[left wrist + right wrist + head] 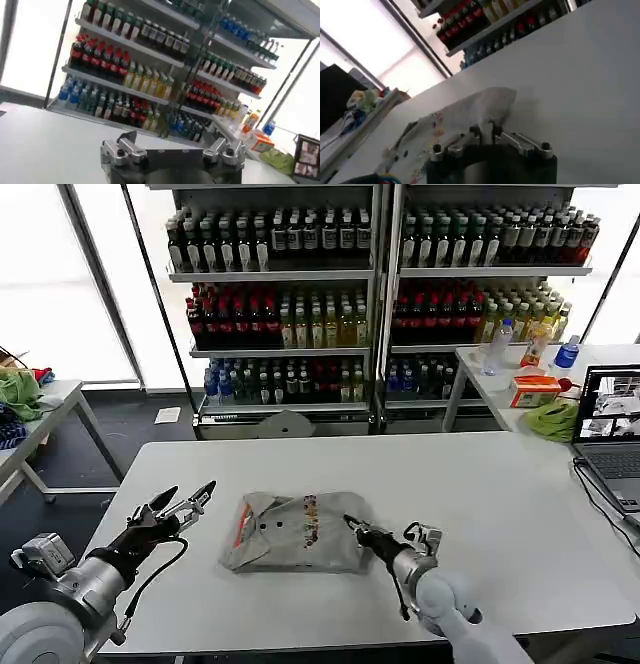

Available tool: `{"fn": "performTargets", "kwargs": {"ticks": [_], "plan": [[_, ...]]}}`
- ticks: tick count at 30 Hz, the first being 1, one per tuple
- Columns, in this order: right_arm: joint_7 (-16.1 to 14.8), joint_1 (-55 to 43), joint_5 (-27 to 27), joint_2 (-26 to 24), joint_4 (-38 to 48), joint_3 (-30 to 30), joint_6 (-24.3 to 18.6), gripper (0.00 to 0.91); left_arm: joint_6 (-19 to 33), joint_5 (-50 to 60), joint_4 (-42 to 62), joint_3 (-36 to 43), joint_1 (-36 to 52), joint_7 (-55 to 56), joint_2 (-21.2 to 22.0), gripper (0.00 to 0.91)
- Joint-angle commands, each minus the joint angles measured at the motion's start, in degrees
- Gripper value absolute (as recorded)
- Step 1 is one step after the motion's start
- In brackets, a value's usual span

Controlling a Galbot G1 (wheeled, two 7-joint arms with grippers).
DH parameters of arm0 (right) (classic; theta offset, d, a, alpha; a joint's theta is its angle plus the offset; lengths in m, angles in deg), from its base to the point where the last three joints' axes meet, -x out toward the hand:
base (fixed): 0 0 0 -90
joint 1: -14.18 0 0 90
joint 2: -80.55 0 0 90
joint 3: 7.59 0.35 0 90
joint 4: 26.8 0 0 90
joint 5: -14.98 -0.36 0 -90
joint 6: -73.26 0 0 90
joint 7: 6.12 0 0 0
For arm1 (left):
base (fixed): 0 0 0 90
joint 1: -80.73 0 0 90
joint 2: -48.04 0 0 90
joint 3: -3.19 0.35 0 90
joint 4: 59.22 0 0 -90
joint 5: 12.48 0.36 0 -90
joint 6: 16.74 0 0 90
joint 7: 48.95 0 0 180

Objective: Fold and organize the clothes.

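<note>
One of the clothes, a light grey shirt [292, 531], lies folded in the middle of the white table [480, 494]. It shows buttons, orange collar lining and a multicoloured chest print. My right gripper [354, 527] is at the shirt's right edge, its fingers pinched together on the cloth. In the right wrist view the right gripper [485, 131] holds the near edge of the shirt [470, 112]. My left gripper [188, 505] hovers left of the shirt, apart from it and open. The left wrist view shows the left gripper [172, 144] spread wide with nothing between its fingers.
A laptop [612, 429] with a cable sits at the table's right edge. Behind it a side table holds a green cloth heap [552, 421], an orange box [535, 389] and bottles. Drink shelves [380, 294] stand behind. A low table [60, 399] at the left carries more green cloth.
</note>
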Motion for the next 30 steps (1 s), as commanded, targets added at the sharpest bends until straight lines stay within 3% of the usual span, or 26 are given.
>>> {"fn": "performTargets", "kwargs": {"ticks": [1,9,12,15,17,18,19,23,30], "plan": [[1.9,3.8,7.0,-6.2,-3.5,4.8,0.4,0.907,0.0,0.0,-1.1,-1.0,-1.3,0.0,0.3,0.907],[0.8,6.3,9.4,-8.1,-9.5,10.4,-1.9,0.907,0.0,-0.1,-1.8,-1.6,-1.7,0.2,0.3,0.907],[1.2,6.4,16.5,-5.9,-14.2,8.0,-3.8,0.907,0.1,-0.1,-2.4,-1.7,-2.0,0.2,0.4,0.907],[3.7,4.5,21.6,-3.6,-16.4,4.3,-3.6,0.907,0.1,0.0,-2.7,-1.9,-2.4,0.1,0.4,0.907],[6.7,-0.3,30.7,-1.4,-15.5,-2.6,-1.2,0.907,0.1,0.2,-2.7,-1.7,-2.6,0.1,0.6,0.907],[7.6,-1.5,32.3,-1.1,-15.0,-4.1,0.0,0.907,0.1,0.4,-2.7,-1.6,-2.7,0.1,0.7,0.907],[10.4,-4.5,34.5,0.3,-12.9,-7.9,2.4,0.907,0.1,1.0,-2.7,-1.2,-2.7,0.0,1.1,0.907],[11.9,-10.6,37.7,4.1,-5.4,-14.7,5.7,0.907,0.2,2.3,-2.9,-0.4,-3.2,0.0,2.6,0.907],[17.5,-14.4,37.7,10.1,5.8,-18.3,9.4,0.907,0.2,2.2,-2.8,-2.3,-3.9,-0.2,3.1,0.907]]}}
